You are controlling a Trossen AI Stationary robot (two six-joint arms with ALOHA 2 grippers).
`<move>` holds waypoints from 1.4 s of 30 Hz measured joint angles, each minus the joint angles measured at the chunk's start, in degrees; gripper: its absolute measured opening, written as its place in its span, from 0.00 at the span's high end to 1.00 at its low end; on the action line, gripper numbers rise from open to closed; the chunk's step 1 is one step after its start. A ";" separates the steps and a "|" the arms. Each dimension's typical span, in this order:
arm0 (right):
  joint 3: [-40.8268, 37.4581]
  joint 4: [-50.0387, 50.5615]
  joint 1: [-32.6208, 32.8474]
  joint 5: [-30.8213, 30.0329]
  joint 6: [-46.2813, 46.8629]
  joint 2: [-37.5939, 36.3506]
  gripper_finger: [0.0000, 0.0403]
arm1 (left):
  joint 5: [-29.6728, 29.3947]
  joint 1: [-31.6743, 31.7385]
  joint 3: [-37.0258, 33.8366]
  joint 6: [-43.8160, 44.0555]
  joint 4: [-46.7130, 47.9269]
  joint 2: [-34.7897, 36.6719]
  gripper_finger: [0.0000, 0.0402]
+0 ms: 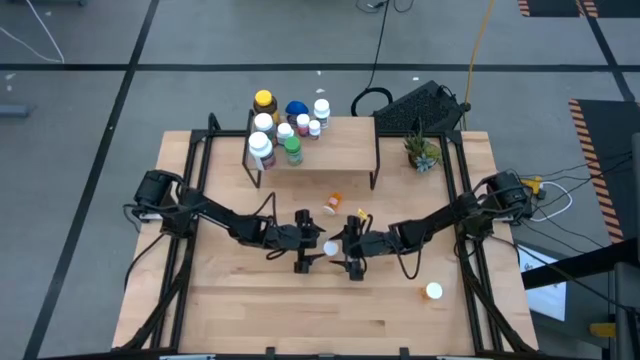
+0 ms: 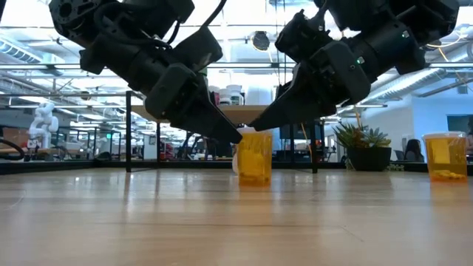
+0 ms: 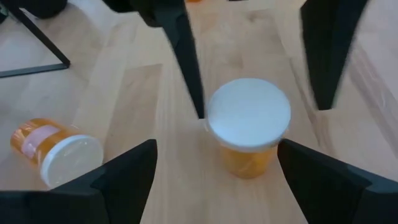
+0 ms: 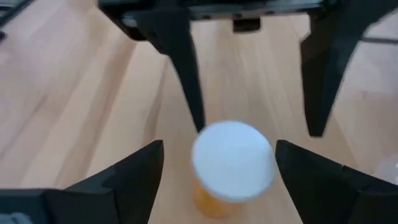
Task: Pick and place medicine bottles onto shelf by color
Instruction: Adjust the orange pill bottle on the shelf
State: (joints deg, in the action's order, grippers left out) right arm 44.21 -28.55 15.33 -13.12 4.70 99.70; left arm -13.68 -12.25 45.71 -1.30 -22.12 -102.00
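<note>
High view puts both grippers at the middle of the tabletop (image 1: 230, 300), the left gripper (image 1: 312, 250) and the right gripper (image 1: 342, 252) facing each other with a white-capped orange bottle (image 1: 330, 248) between them. Seen level from the low view, that bottle (image 2: 255, 157) stands upright on the wood, its long axis vertical and cap up, with the tips of both grippers slanting down toward its top from either side, one tip touching or just beside the cap's edge. From the left wrist view the bottle's round white cap (image 3: 249, 113) faces the camera, lying beyond the left arm's own spread fingers (image 3: 118, 171) and between the other arm's two fingers (image 3: 186, 56), which come in from the far side. The right wrist view shows the same cap (image 4: 232, 160) ahead of its wide-apart fingers (image 4: 124, 168); both grippers are released, neither clamps the bottle. A second orange bottle (image 3: 53, 149) lies on its side near the first, cap toward the left wrist camera. Another white-capped bottle (image 1: 433, 291) stands well apart near the right arm. On the shelf (image 1: 340, 145) at the far side, a cluster of bottles (image 1: 285, 125) crowds its left end, and a small potted plant (image 1: 422, 152) sits beside the shelf's right end
</note>
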 joint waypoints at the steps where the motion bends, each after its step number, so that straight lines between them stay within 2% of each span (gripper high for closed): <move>1: 0.00 0.52 -0.24 0.07 0.52 0.02 0.26 | 0.01 0.00 0.00 0.00 -0.01 0.00 0.16; 12: 0.02 -2.19 -1.49 2.90 0.16 2.14 0.33 | 0.10 0.00 -0.02 0.07 0.07 -0.02 0.16; 20: 0.05 -1.91 -2.07 2.82 1.26 2.03 0.49 | -1.58 0.15 -0.09 1.20 1.59 1.52 0.16; 23: 0.11 -1.63 -2.53 3.16 1.12 1.97 0.51 | -1.95 0.08 -0.13 1.36 3.59 3.28 0.16; 27: 0.02 1.81 -2.98 5.23 -0.83 -1.40 0.48 | -2.97 0.07 -0.11 3.73 7.76 6.76 0.16; 30: 0.12 8.30 -4.28 4.78 -3.23 -8.46 0.47 | -3.61 0.07 -0.09 5.15 10.83 9.57 0.16; 37: 6.42 25.43 -14.76 4.33 -7.24 -25.17 0.49 | -6.96 0.07 -0.21 6.65 15.17 13.84 0.16; 42: 15.53 32.14 -28.04 4.32 -13.35 -26.41 0.48 | -7.01 0.08 -0.09 6.75 13.88 13.73 0.16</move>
State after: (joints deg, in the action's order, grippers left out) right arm 59.74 3.60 -12.71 -8.80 -8.65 73.29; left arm -20.69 -12.17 45.63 5.45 -8.23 -88.27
